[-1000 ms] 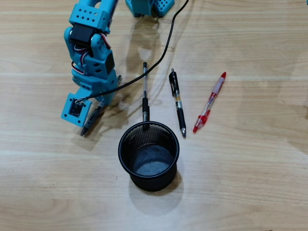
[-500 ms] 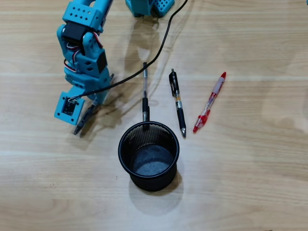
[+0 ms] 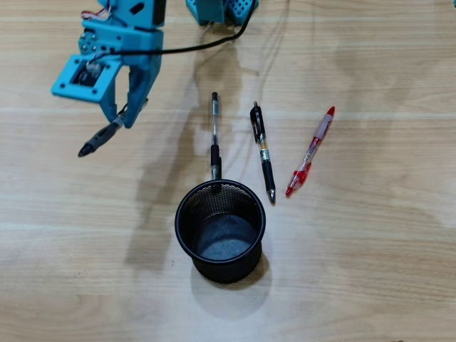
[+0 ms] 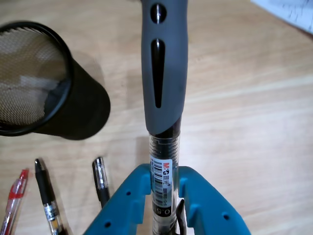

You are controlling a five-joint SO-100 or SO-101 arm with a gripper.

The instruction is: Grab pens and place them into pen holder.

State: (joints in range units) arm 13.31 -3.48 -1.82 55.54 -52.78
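Your light wood-grain table point(image 3: 370, 271) carries a black wire-mesh pen holder point(image 3: 220, 231), standing upright just below centre in the overhead view. At its twelve o'clock lies a slim clear-barrelled pen with a black grip point(image 3: 214, 135), one end meeting the holder's rim. At one o'clock you have a black clip pen point(image 3: 262, 152), and further out towards two o'clock, a red-and-clear pen point(image 3: 311, 151), tilted.

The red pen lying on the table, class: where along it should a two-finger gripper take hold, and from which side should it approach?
Grip the red pen near mid-barrel, coming straight down from above with the fingers across its width. It lies flat and diagonal in the overhead view, well apart from the black pen, so both sides look open. The gripper already holds a grey-grip pen, so that likely goes into the mesh holder first.
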